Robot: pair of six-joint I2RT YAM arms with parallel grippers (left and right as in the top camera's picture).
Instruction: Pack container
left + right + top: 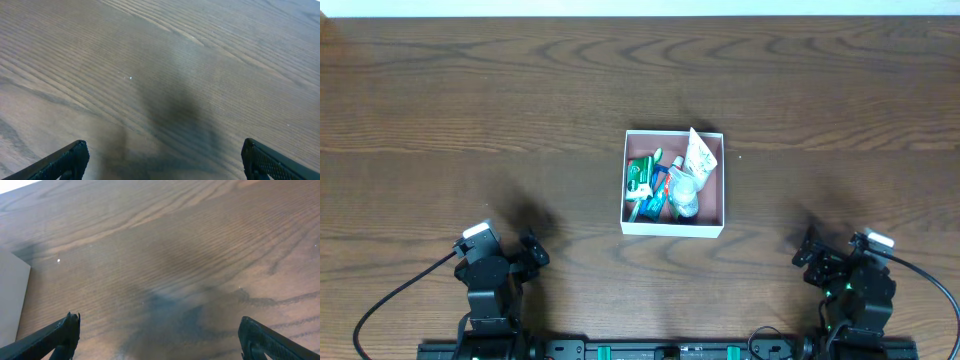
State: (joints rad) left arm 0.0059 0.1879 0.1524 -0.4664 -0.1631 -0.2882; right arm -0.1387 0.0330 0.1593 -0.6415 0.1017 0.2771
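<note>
- The container (pixel 672 228) stands in the middle of the counter (pixel 470 100), with toiletries (pixel 670 182) inside.
- The left fingers (pixel 72 157) are spread wide, holding nothing.
- The right fingers (pixel 62 332) are also wide apart, empty.

Left arm (pixel 490 285), right arm (pixel 860 290), jaws spread

Container (pixel 672 228): white walls, pink-brown interior. Table (pixel 470 100): dark brown, wavy wood grain. Packet (pixel 639 177): green; tube (pixel 699 155): white.
</note>
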